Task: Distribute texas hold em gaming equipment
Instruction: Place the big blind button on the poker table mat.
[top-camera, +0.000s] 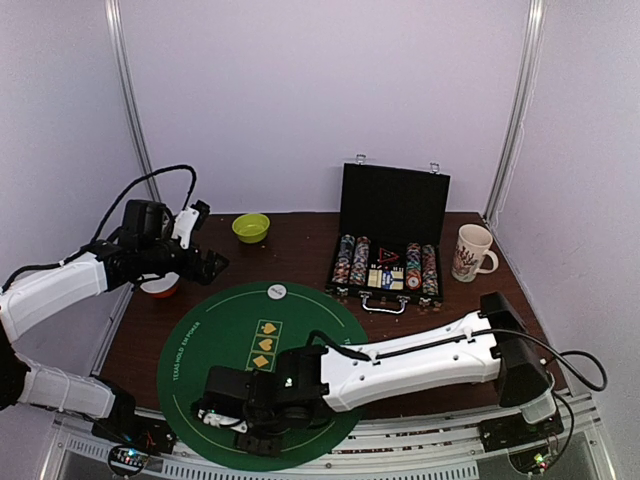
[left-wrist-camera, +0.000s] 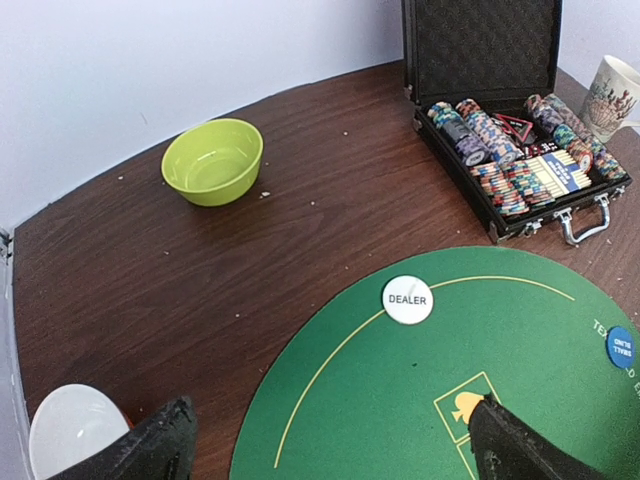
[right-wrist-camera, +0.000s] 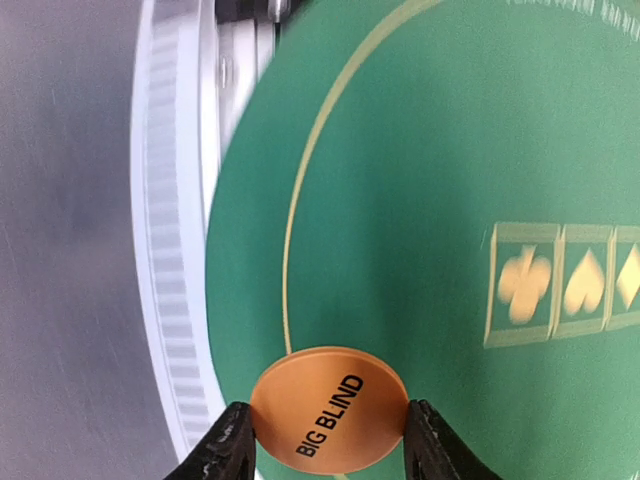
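Note:
My right gripper (right-wrist-camera: 330, 445) is shut on an orange "BIG BLIND" button disc (right-wrist-camera: 330, 405), gripped by its edges just above the near-left rim of the round green poker mat (right-wrist-camera: 420, 200). In the top view this gripper (top-camera: 215, 412) is low over the mat's near-left part (top-camera: 240, 345). A white "DEALER" button (left-wrist-camera: 408, 299) lies on the mat's far edge, and a blue button disc (left-wrist-camera: 620, 346) lies at its right. My left gripper (left-wrist-camera: 335, 455) is open and empty, raised over the table's left side (top-camera: 205, 262). An open black case (left-wrist-camera: 510, 150) holds rows of poker chips (left-wrist-camera: 490, 135) and cards.
A lime-green bowl (top-camera: 250, 227) stands at the back centre-left. A patterned mug (top-camera: 470, 252) stands right of the case. A white and orange bowl (top-camera: 160, 287) sits below my left gripper. The metal table edge (right-wrist-camera: 180, 250) runs close beside the mat.

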